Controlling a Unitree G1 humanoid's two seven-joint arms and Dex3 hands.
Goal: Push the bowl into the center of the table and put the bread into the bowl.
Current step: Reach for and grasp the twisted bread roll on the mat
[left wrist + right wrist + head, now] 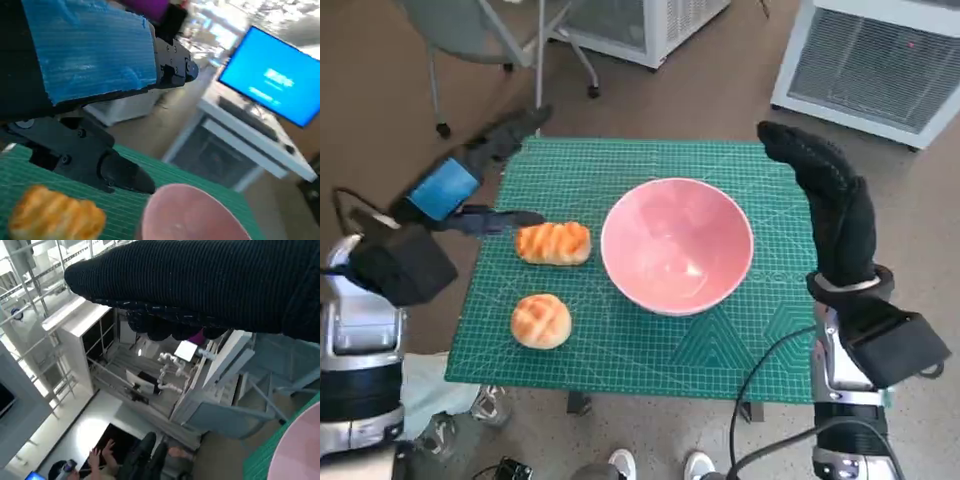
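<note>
Head view shows a small desk (620, 350) covered by a green cutting mat, with a pink bowl (677, 245) standing upright a little right of its middle. Two pieces of bread lie to the left of the bowl, neither of them in it. One is a long ridged bread roll (553, 243), just beside the bowl's left rim but apart from it. The other is a round bun (541, 320), nearer the front edge of the desk and farther from the bowl.

The left hand (470, 185) hangs over the left edge of the desk, its blue-taped back up and its fingers spread, holding nothing. One black fingertip (525, 218) points at the left end of the bread roll but is well above it. The left wrist view agrees: the finger is well above the mat and the roll, with the bowl's rim below it.

The right hand (830, 200) stands at the right edge of the desk, gloved fingers stretched straight toward the far side, empty, well above the desk to the right of the bowl and not touching it.

Beyond the desk are a chair (480, 40) and white cabinets (870, 60) on the floor
</note>
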